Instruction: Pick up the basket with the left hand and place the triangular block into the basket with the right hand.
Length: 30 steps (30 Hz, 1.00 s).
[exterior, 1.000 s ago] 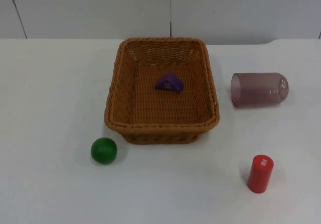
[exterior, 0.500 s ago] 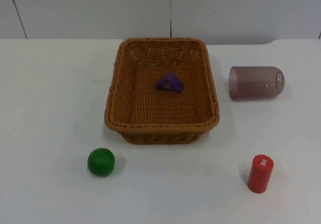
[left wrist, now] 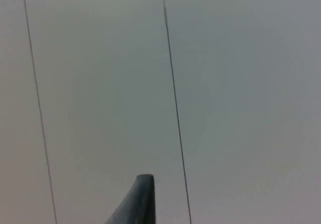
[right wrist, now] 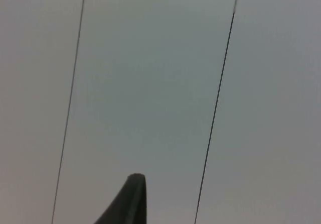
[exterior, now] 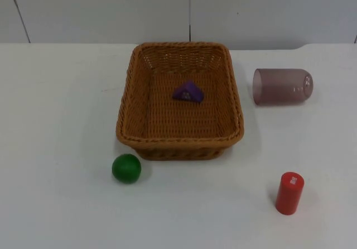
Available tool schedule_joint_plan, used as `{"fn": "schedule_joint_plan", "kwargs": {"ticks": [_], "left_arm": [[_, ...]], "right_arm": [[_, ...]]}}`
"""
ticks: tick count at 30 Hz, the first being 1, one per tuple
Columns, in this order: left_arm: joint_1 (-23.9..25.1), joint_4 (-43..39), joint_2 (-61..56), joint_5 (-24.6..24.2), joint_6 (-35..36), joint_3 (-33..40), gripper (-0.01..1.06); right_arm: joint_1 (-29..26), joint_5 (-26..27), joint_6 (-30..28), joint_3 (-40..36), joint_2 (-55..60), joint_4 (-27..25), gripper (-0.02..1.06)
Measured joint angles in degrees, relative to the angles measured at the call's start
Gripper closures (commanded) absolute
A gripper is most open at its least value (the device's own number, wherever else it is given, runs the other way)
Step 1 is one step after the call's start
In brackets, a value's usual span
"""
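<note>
A brown wicker basket (exterior: 129, 95) stands on the white table, in the middle of the top view. A purple triangular block (exterior: 188, 92) lies inside it, on the woven floor, a little toward the far side. My left gripper (left wrist: 143, 199) is raised and faces the grey partition wall (left wrist: 241, 83), away from the table. My right gripper (right wrist: 133, 196) also points at the wall (right wrist: 150, 73). Both arms are moving off the table.
A green ball (exterior: 126, 168) rests just in front of the basket's near left corner. A translucent purple cup (exterior: 283, 86) lies on its side to the right of the basket. A red cylinder (exterior: 289, 192) stands upright at the front right.
The green ball rolled toward the front, then back to the right and closer to the basket. The purple cup rolled steadily toward the far side. Basket and block stayed put.
</note>
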State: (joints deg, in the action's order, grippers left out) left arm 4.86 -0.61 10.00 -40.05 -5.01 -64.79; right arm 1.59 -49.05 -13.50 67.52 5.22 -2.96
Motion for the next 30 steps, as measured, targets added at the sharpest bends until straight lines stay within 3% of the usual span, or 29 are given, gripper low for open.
{"fn": "schedule_joint_plan", "kwargs": {"ticks": [12,16,30], "left_arm": [[0.09,9.1,-6.42,-4.28,-6.68,0.14,0.0],[-0.16,10.12,-8.04,-5.41,-6.94,0.14,0.0],[-3.42,11.63,-9.89,-19.4,-6.57,0.37,0.0]], "right_arm": [[0.0,-10.71,0.0,0.0,-5.29,0.0,0.0],[0.0,-11.36,0.11,0.0,-5.29,0.0,0.0],[0.0,-14.2,2.46,0.1,-5.29,-0.97,0.0]]}}
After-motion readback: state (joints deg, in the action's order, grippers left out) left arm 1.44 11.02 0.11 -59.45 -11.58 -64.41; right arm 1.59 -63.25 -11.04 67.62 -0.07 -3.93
